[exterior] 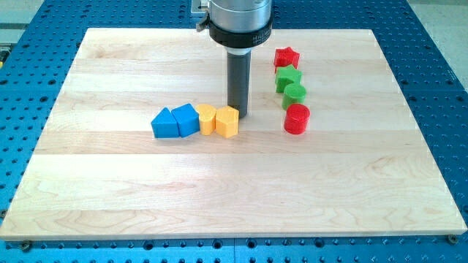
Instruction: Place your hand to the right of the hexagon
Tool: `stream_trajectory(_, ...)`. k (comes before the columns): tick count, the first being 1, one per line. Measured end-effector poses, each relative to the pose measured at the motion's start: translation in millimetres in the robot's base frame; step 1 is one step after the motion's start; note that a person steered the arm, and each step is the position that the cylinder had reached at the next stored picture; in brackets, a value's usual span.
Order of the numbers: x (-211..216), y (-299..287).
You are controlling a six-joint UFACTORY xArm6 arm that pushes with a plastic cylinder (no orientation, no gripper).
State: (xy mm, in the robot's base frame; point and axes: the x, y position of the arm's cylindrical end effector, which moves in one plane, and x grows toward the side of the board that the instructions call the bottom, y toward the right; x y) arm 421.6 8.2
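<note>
A yellow hexagon block (227, 122) lies near the middle of the wooden board (234, 190). It is the right end of a row with a second yellow block (207, 118) and two blue blocks (186, 119) (165, 124) to its left. My tip (238, 113) stands just above and to the right of the hexagon, touching or nearly touching its upper right corner. The rod rises from there to the arm's housing (238, 22) at the view's top.
A column of blocks stands to the right of the tip: a red star (287, 58), a green star (288, 77), a green cylinder (294, 95) and a red cylinder (297, 118). A blue perforated table (439, 73) surrounds the board.
</note>
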Motion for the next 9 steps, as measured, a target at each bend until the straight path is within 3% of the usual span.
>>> stream_trajectory(2,-13.0,8.1)
stream_trajectory(3,-27.8,-19.1)
stream_trajectory(9,-30.9,-29.9)
